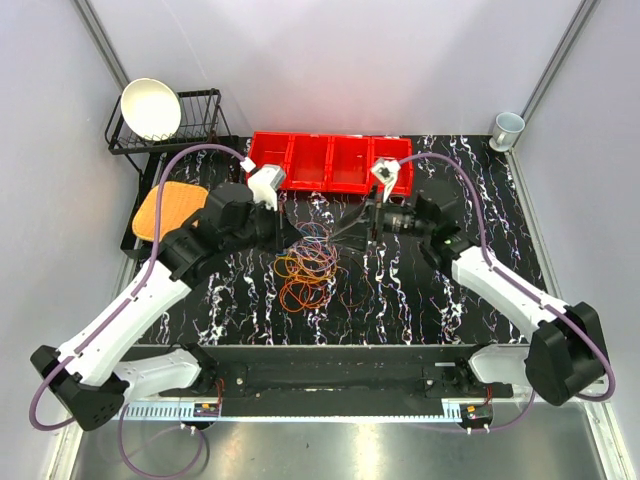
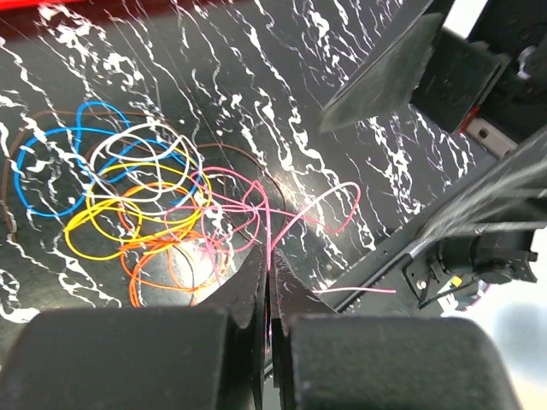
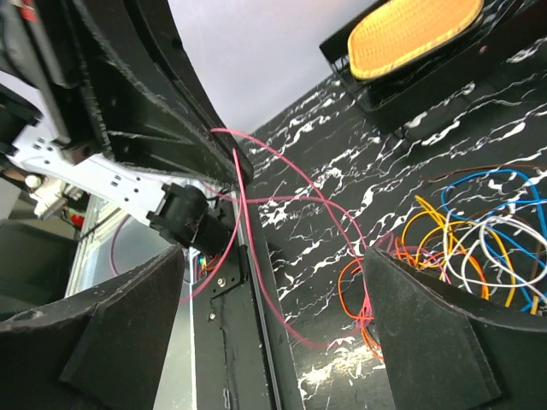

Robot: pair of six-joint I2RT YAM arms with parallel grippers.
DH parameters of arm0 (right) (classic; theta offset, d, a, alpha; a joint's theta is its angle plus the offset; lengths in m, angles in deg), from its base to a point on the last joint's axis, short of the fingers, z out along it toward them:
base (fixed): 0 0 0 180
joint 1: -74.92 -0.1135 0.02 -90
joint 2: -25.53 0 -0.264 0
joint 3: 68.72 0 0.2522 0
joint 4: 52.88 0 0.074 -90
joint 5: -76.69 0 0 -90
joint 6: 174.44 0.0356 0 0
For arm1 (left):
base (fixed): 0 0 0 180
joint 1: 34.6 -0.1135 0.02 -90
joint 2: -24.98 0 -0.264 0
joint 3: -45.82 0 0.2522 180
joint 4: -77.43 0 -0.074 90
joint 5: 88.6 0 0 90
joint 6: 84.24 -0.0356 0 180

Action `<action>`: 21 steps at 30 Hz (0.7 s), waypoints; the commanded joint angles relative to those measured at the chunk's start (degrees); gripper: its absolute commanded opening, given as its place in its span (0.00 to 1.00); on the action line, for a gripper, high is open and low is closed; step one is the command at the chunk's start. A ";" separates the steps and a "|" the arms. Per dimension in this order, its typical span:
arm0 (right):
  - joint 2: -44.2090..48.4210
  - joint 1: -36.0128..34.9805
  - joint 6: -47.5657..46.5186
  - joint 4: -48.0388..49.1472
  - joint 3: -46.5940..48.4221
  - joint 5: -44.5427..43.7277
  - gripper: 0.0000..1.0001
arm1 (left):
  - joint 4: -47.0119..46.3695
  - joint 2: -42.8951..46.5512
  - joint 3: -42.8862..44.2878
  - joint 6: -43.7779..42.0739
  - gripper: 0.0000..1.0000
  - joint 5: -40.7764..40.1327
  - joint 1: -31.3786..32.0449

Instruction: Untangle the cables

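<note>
The cables [image 1: 308, 266] lie in a loose tangle mid-table: blue [image 2: 49, 147], white [image 2: 144, 143], yellow [image 2: 102, 218] and orange [image 2: 158, 266] loops, with a thin brown one around them. A pink cable [image 2: 295, 218] rises out of the pile. My left gripper [image 2: 267, 278] is shut on this pink cable and holds it above the table; in the top view it [image 1: 295, 228] is just left of and behind the tangle. My right gripper [image 3: 273, 342] is open, and the pink cable [image 3: 256, 256] runs between its fingers untouched. In the top view it [image 1: 352, 232] faces the left gripper.
A red bin tray [image 1: 330, 160] stands behind the tangle. A black dish rack [image 1: 200, 125] with a white bowl [image 1: 150, 108] is at the back left, an orange pad [image 1: 170, 208] beside it. A mug [image 1: 507, 128] is at the back right. A black rail [image 1: 330, 365] runs along the near edge.
</note>
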 commanded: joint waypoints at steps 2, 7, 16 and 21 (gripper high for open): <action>-2.57 -4.81 -6.73 -7.06 4.67 -4.95 0.90 | -3.35 -0.89 0.24 1.28 0.00 5.80 0.22; -4.50 -6.40 -9.20 -10.92 6.87 -7.85 0.88 | -4.06 -1.06 -0.02 1.20 0.00 10.46 0.13; -5.47 -7.10 -11.22 -13.22 7.75 -9.09 0.75 | -5.46 -0.45 -1.43 0.75 0.00 19.52 0.22; -5.56 -7.63 -10.61 -12.87 7.57 -8.12 0.37 | -5.99 -0.53 -1.51 0.84 0.00 19.79 0.31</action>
